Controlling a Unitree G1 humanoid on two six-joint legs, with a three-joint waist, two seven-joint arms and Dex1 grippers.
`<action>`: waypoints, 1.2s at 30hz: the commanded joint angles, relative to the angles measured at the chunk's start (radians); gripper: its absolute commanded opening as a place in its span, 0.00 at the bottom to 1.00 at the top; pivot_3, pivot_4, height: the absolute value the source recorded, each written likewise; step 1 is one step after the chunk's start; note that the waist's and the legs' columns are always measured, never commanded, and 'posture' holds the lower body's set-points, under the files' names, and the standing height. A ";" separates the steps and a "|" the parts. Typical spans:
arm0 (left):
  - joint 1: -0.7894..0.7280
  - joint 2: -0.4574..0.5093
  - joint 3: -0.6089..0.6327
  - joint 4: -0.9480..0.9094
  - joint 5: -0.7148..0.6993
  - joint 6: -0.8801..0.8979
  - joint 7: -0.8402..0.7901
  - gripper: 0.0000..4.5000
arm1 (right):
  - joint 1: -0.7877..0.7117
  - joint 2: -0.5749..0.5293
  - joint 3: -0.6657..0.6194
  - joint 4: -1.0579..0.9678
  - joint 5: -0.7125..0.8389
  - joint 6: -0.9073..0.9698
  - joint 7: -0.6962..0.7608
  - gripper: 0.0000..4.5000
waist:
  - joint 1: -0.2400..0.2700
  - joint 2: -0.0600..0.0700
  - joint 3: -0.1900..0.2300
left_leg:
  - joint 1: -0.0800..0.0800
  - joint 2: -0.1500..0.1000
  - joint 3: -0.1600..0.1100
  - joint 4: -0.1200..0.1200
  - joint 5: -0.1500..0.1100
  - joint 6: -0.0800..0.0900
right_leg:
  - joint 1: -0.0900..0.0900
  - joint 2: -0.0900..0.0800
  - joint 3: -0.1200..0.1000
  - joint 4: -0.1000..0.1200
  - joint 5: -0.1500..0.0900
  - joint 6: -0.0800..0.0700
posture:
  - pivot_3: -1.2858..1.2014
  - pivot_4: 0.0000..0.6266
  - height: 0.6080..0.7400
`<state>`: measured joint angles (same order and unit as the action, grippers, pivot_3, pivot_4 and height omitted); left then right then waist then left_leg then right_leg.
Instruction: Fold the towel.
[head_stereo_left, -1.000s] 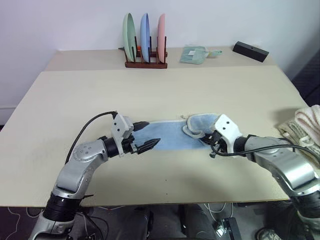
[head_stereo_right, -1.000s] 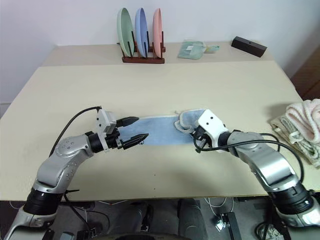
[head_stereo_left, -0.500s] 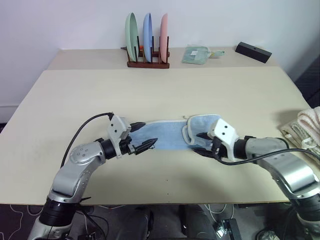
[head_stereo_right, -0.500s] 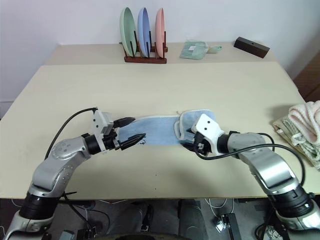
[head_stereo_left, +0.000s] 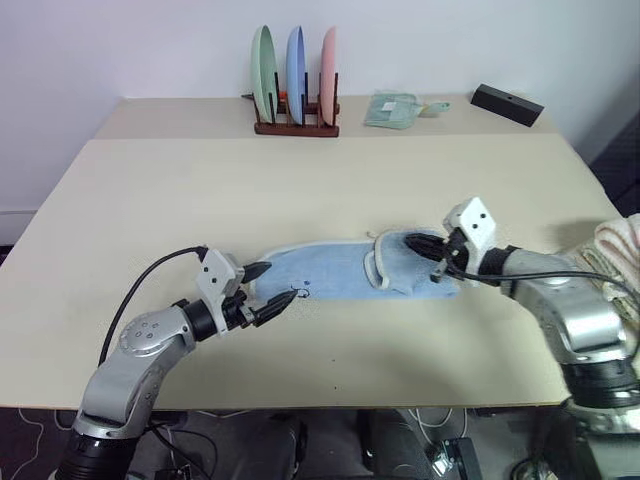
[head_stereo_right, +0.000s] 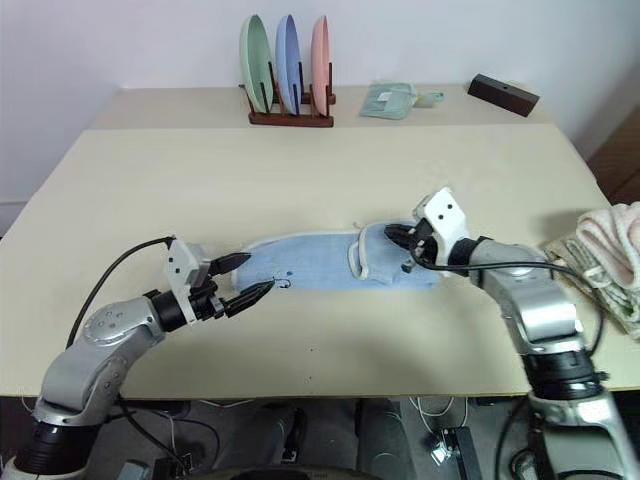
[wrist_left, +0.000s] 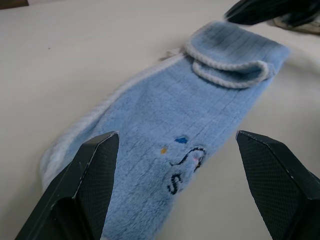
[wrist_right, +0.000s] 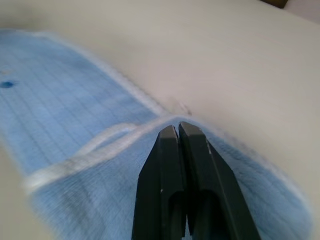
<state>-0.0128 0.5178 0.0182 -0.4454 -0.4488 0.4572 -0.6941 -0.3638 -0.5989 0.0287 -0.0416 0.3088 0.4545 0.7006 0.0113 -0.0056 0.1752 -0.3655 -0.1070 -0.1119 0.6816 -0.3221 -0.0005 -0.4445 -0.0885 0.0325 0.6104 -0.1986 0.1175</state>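
Lying flat near the middle of the bench (head_stereo_left: 130, 210), the towel (head_stereo_left: 330, 272) is a long light blue strip with its right end folded back over itself, white piping curling along that fold. A small dark embroidered mark (wrist_left: 186, 161) shows near its left end; what the stitching depicts is hard to make out. The right hand (wrist_right: 179, 131) has its two black fingers clenched tight together, their tips over the folded end; whether any cloth is pinched between them cannot be told. The left hand (head_stereo_left: 272, 288) is released, fingers spread wide just at the towel's left end, apart from the cloth. At the bench's right edge, a cream-pink knitted cloth (head_stereo_right: 612, 235) sits atop another pale cloth, both cut off by the frame. Far back, a wooden rack (head_stereo_left: 295, 125) holds three upright plates: green, blue, pink. Beside it lie a small pale green dustpan-like tool (head_stereo_left: 390, 108) and a black box (head_stereo_left: 507, 103).
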 joint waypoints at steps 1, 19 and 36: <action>0.007 0.003 0.005 -0.046 -0.015 0.008 0.007 0.85 | 0.005 0.026 0.029 0.056 -0.047 -0.077 0.009 0.01 | 0.001 0.002 0.001 | 0.000 0.000 0.000 0.000 0.000 0.000 | 0.000 0.000 0.000 0.000 0.000 0.000 | 0.52 0.24 0.85; 0.219 -0.137 0.135 -0.229 -0.353 0.285 0.248 1.00 | -0.097 -0.082 -0.049 -0.125 -0.019 -0.092 0.134 0.74 | -0.002 0.003 0.002 | 0.001 0.000 0.000 0.000 -0.002 0.004 | 0.000 0.000 0.000 0.000 0.000 0.000 | 0.52 0.24 0.85; 0.077 -0.332 0.247 0.018 -0.949 0.450 1.012 1.00 | -0.062 -0.085 0.049 -0.193 -0.088 -0.179 0.200 0.96 | 0.004 0.002 0.001 | 0.002 -0.001 -0.002 0.001 0.001 -0.002 | 0.003 0.000 -0.001 0.001 0.000 0.000 | 0.52 0.24 0.85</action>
<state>0.0665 0.1783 0.2840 -0.4747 -1.3935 0.8960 0.2747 -0.4269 -0.6872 0.0739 -0.1799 0.2174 0.2954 0.8959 0.0154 -0.0034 0.1759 -0.3625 -0.1076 -0.1139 0.6826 -0.3212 -0.0024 -0.4414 -0.0889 0.0311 0.6115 -0.1987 0.1174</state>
